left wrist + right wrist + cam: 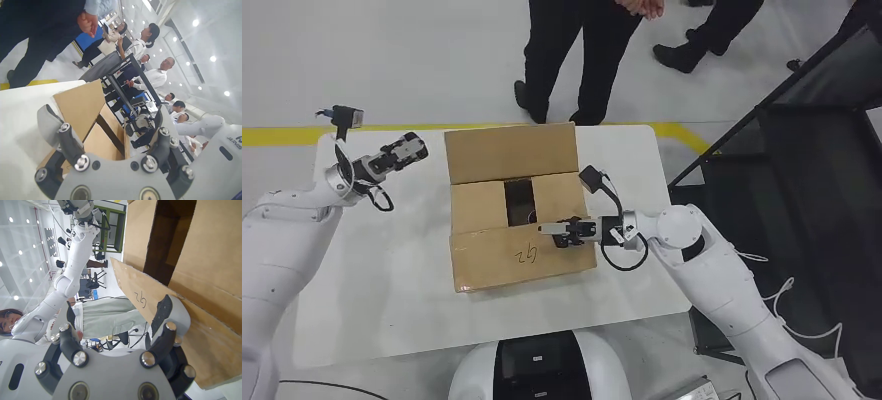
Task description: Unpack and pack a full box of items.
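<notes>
Right gripper (pixel 554 229), spread, sits at the box (pixel 512 150)'s near flap (pixel 507 258): pinch its edge squarely. Left gripper (pixel 414 150) is spread too.

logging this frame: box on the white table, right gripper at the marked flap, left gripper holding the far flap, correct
Not quite. The left gripper holds nothing: the top view shows it open, apart from the box, off to its side. The box is on the white table and the right gripper is at the marked flap.
</notes>
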`<control>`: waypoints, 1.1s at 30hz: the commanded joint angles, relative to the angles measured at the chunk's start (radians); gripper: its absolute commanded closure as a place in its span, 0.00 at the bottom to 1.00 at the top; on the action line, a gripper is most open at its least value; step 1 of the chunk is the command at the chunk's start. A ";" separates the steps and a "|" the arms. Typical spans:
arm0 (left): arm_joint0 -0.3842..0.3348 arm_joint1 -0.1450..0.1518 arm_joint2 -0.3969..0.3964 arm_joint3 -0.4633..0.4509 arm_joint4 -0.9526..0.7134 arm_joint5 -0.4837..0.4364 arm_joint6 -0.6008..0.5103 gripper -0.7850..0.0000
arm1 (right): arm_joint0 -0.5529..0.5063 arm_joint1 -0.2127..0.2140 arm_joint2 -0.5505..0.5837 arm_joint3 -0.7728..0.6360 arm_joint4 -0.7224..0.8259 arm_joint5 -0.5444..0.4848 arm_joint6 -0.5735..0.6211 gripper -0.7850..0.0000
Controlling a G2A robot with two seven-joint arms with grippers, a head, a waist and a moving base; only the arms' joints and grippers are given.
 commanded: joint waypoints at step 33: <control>-0.103 -0.148 0.176 0.138 -0.087 -0.075 0.075 0.00 | -0.012 0.015 0.025 -0.028 -0.009 0.031 0.020 0.00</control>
